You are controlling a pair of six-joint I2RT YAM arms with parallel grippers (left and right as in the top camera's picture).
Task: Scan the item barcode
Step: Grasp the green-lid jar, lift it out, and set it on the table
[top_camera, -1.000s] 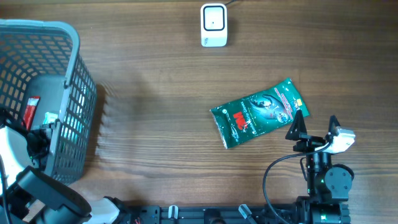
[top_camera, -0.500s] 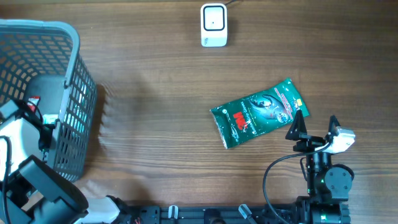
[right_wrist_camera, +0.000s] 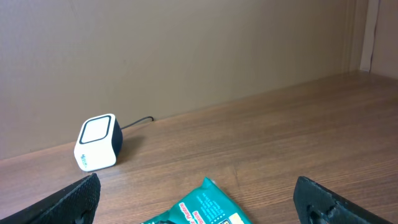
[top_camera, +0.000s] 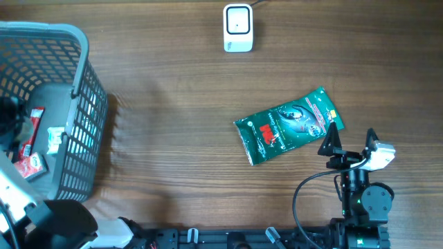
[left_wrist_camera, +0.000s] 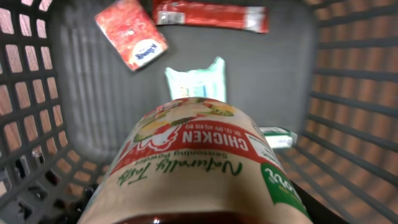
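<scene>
At 9 o'clock, inside basket (top_camera: 86, 131): left gripper (top_camera: 10, 119) clenched on chicken seasoning container (left_wrist_camera: 193, 162). Right gripper (top_camera: 351, 145) released. We judge pick step; next, lift clear, turn barcode toward scanner (top_camera: 237, 28) at 12.

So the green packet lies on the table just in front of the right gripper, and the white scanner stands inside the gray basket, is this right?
Not quite. The white scanner is not inside the gray basket; it stands on the bare table near the far edge, well away from the basket. The overhead view shows this. The rest holds: the green packet lies on the table just in front of the right gripper.
</scene>
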